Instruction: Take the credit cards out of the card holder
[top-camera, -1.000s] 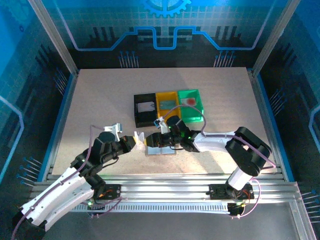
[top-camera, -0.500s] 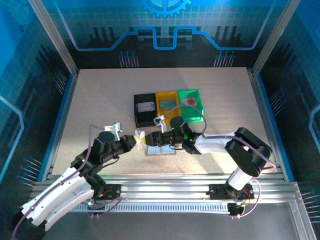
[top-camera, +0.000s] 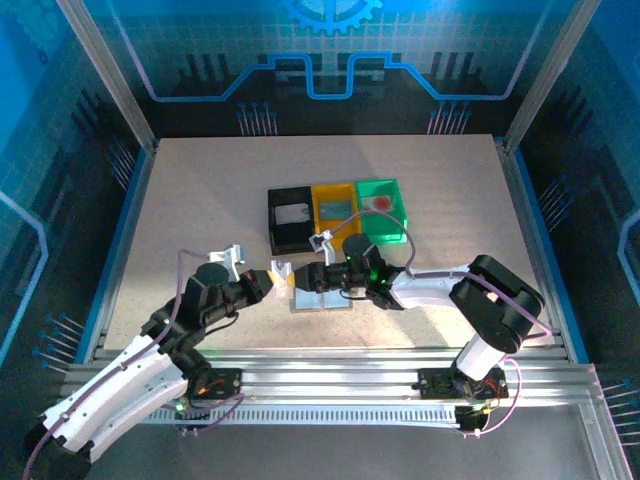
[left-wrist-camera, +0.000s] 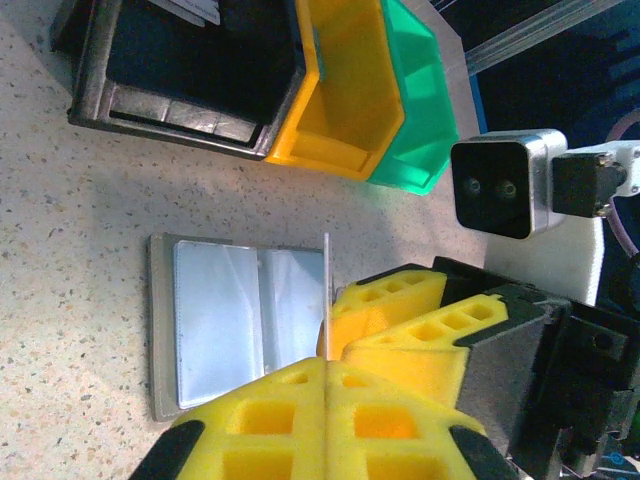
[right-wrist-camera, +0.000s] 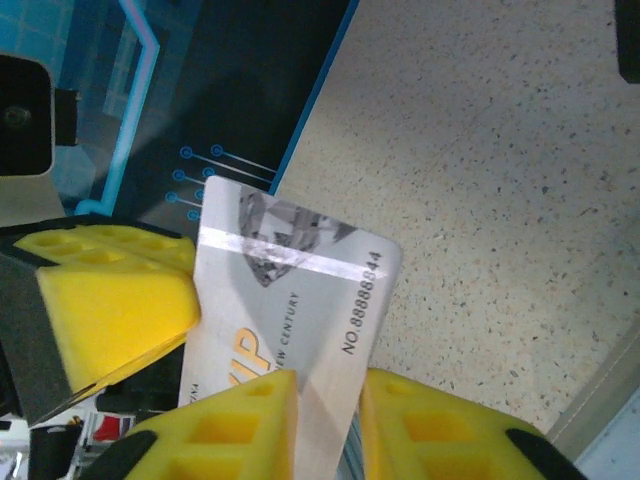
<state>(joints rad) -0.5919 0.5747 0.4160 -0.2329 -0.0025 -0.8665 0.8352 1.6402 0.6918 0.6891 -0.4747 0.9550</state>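
Card holder (top-camera: 322, 301) lies open and flat on the desk (top-camera: 200, 200), pale pockets up, nearer than both pincers. Just past its left edge the left pincer (left-wrist-camera: 326, 385) is clamped tight on a credit card (right-wrist-camera: 290, 290) printed VIP and a number. The right pincer (right-wrist-camera: 328, 400) meets it from the opposite side, the card's end between its yellow pads; whether they press it I cannot tell. The card's lower end is hidden behind pads. Farther back stand the black bin (top-camera: 290, 238) with a whitish card (top-camera: 292, 214), the yellow bin (top-camera: 325, 192), and the green bin (top-camera: 400, 200) with a red-marked card (top-camera: 378, 203).
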